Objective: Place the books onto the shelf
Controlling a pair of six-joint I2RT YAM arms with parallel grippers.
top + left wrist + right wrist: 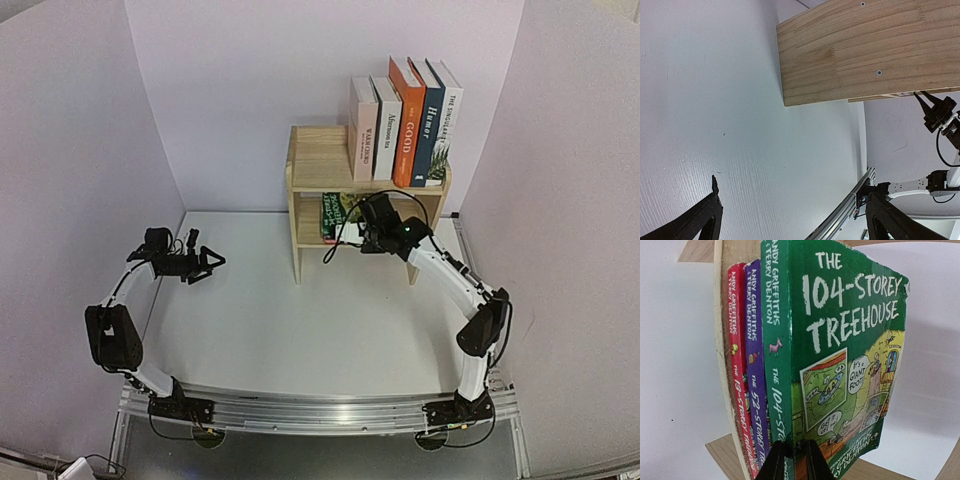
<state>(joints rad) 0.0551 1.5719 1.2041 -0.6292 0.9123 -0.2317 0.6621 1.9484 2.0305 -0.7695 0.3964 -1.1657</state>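
White table (250,320), lilac walls (230,100), and my two grippers by the wooden shelf (320,160).
The pale two-tier shelf stands far centre. Five upright books (405,120) fill its top right; the red book (737,365), purple book (756,365) and green book (840,365) sit lower left, eight altogether. My right gripper (791,452) is shut and empty at the green book's spine; my left gripper (207,258) hangs wide open, empty, left.

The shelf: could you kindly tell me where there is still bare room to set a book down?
The top board is bare on its left half, beside the five upright books. The lower tier is crowded at left: three books, the right jaws closed and empty at the green book.
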